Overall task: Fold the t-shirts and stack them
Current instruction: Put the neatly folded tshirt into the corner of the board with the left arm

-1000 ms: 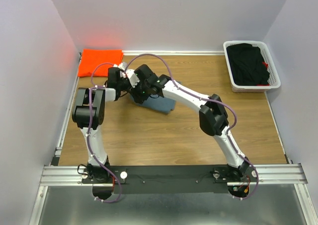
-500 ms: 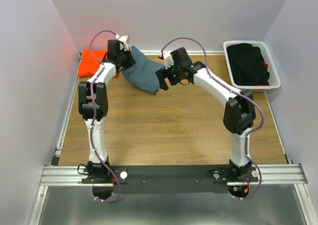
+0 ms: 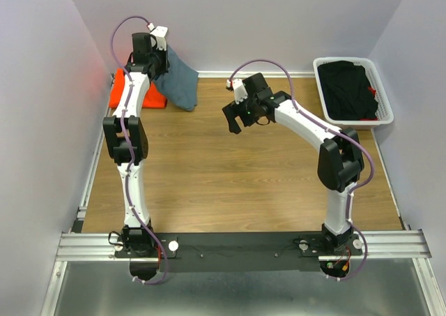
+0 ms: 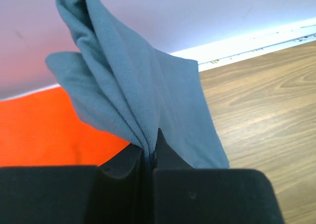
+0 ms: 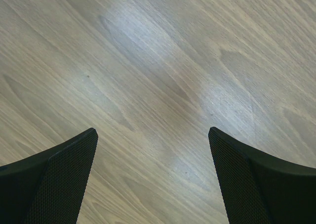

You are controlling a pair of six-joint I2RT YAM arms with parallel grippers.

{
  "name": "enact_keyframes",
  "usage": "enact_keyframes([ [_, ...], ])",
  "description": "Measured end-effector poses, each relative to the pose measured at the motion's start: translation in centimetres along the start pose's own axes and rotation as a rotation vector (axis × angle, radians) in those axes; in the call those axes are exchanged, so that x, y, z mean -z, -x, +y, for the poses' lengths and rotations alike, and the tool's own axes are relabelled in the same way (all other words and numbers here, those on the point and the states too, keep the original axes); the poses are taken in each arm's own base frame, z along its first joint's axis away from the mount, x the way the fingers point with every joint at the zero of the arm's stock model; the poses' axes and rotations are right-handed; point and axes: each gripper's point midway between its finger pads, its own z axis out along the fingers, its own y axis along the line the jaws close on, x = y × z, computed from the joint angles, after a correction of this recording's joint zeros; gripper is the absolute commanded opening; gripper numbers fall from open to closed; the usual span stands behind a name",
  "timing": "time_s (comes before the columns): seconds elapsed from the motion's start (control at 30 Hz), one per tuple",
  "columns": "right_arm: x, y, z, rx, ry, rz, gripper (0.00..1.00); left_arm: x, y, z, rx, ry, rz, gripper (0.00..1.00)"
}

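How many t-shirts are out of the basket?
2: the blue-grey t-shirt hangs from the left gripper; the orange t-shirt lies at the far-left corner, partly hidden. Dark cloth in the basket may hide more.

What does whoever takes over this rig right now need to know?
Left gripper: shut on the blue-grey t-shirt, which hangs bunched in the air at the far left corner.
Right gripper: open, empty, over bare table.
Orange t-shirt: lying flat in that corner, partly hidden by the left arm.
Done: orange one placed.
Left: lower the blue-grey one onto it, probably tidying the fold.
Dark clothes sit in the white basket, far right.
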Motion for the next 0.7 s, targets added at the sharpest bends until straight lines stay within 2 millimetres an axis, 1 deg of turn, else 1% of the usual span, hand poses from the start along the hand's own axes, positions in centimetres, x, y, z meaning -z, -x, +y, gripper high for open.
enact_keyframes([
  [0.03, 0.0, 0.0, 0.0, 0.000, 0.000, 0.000, 1.00, 0.2, 0.5, 0.3, -0.020, 0.007, -0.008, 0.00],
  [0.1, 0.0, 0.0, 0.0, 0.001, 0.000, 0.000, 1.00, 0.4, 0.7, 0.7, -0.040, 0.013, -0.010, 0.00],
  [0.27, 0.0, 0.0, 0.0, 0.002, 0.000, 0.000, 1.00, 0.7, 0.4, 1.6, -0.087, 0.023, 0.007, 0.00],
  [0.5, 0.0, 0.0, 0.0, 0.002, 0.000, 0.000, 1.00, 1.0, 0.3, 1.7, -0.116, 0.023, 0.019, 0.00],
  [0.7, 0.0, 0.0, 0.0, 0.002, 0.000, 0.000, 1.00, 2.1, 1.4, 1.5, -0.135, 0.024, 0.006, 0.00],
])
